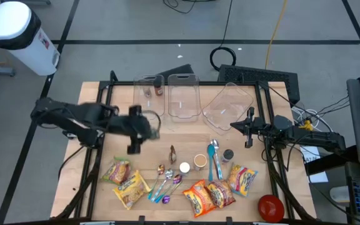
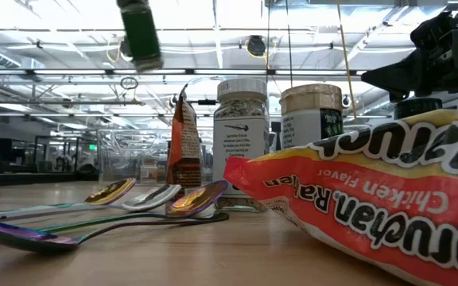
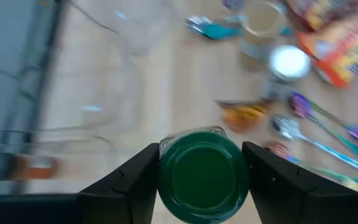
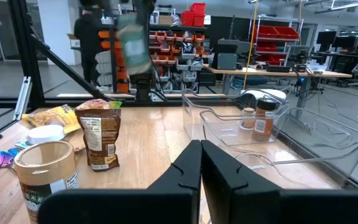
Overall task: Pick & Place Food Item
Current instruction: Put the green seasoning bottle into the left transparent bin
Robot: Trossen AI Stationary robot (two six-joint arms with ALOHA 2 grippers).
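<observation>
Bench (image 1: 105,112) under both arms | clear bins (image 1: 182,97) just beyond left gripper (image 3: 202,180) | left gripper raised, fingers clamped on green-capped jar (image 3: 202,175) | right gripper (image 4: 201,163) at bench's right side, fingers pressed together, holding nothing | spoons (image 1: 167,184) nearer front edge

Bare tabletop (image 1: 114,147) between clear bins (image 1: 183,97) and packets (image 1: 127,181).
</observation>
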